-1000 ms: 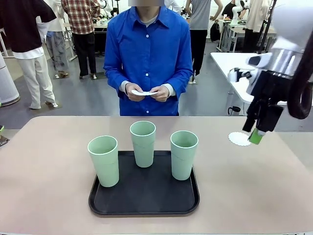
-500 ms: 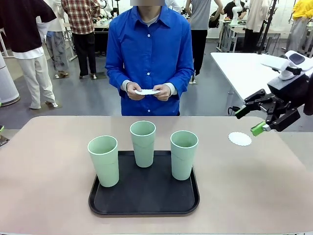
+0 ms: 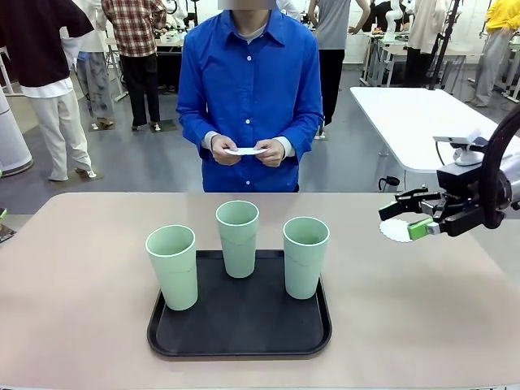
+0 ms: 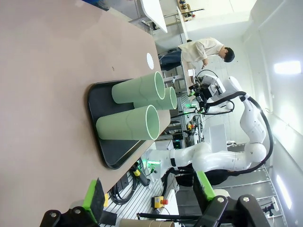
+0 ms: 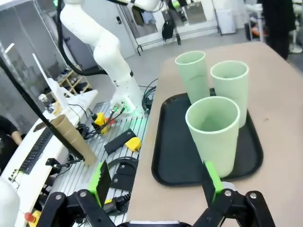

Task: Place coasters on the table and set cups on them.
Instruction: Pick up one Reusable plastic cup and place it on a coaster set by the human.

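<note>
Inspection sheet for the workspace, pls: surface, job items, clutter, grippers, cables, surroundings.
Surface: table, bare apart from the items below.
Job's things: left cup, middle cup and right cup upright on the black tray, none on a coaster. One coaster lies flat on the table to the right. A second coaster is in the person's hands.
Clutter: nothing seen.
Grippers: right gripper open, turned sideways over the table coaster; left gripper open, empty.
Cables: black cable looped along the right arm.
Surroundings: person at the far side; white table behind.
</note>
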`<state>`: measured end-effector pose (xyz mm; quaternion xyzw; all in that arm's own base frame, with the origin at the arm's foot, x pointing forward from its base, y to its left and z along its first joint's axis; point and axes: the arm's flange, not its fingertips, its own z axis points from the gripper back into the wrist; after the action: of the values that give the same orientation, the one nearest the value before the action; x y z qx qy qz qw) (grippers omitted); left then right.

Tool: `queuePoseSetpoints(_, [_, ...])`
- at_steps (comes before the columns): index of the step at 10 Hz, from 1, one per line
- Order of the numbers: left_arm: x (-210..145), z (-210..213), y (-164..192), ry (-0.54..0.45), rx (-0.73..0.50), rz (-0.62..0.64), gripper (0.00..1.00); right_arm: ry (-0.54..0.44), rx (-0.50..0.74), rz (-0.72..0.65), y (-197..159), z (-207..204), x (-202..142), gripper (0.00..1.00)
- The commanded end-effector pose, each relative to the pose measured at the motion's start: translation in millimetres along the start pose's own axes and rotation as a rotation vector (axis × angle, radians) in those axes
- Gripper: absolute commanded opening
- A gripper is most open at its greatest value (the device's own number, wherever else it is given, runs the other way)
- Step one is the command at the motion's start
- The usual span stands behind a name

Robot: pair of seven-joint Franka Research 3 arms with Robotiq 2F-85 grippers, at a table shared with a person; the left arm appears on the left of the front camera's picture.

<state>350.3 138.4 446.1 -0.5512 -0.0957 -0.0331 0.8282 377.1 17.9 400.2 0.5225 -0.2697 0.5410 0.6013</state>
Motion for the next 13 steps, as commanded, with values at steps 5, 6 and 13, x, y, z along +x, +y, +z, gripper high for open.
queuePoseSetpoints(5, [-0.7, 0.8, -1.0, -0.003, -0.009, -0.006, 1.00, 0.000, 0.000, 0.000, 0.0, 0.0, 0.0, 1.00])
queuePoseSetpoints(6, [-0.7, 0.8, -1.0, -0.003, -0.009, -0.006, 1.00, 0.012, -0.013, -0.012, -1.1, -1.7, -2.5, 1.00])
queuePoseSetpoints(13, [-0.7, 0.8, -1.0, -0.003, -0.009, -0.006, 1.00, -0.122, -0.059, 0.198, -28.4, -22.1, -52.0, 1.00])
